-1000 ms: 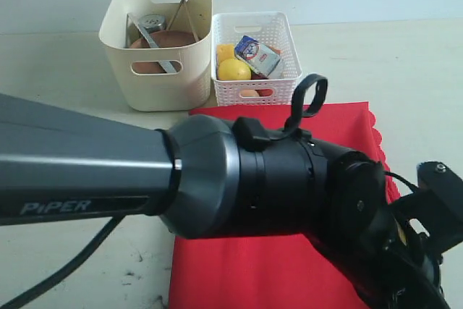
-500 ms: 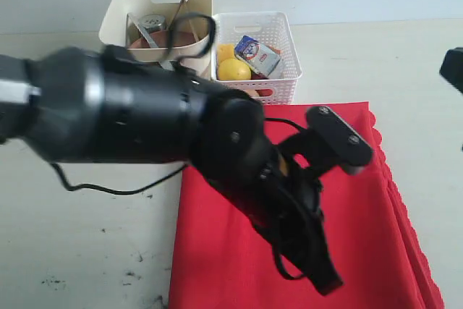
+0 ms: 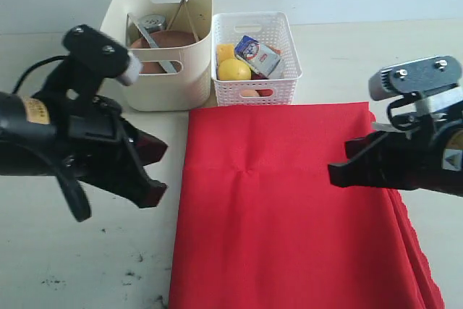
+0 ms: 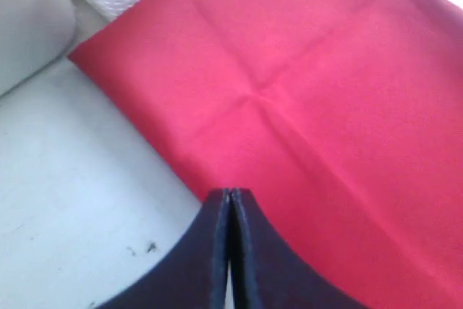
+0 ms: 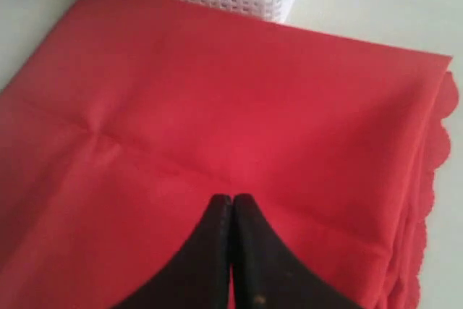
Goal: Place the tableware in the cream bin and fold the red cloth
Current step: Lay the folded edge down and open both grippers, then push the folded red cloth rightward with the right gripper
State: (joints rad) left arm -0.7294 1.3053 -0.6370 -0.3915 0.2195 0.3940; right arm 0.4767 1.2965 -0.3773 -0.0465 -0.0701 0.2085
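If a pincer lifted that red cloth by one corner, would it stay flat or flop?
Probably flop: the red cloth lies flat with soft fold creases, like thin fabric. It is likely light for its spread. Pushed, it would probably bunch rather than slide whole.

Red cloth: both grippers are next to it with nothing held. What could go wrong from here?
The left gripper and right gripper are both shut; lowered like that, they would likely wrinkle the large red fabric cloth rather than pinch it. Its scalloped edge shows stacked layers, so a grip may catch only the top one. Its far edge lies by the white lattice basket, which a drag might nudge.
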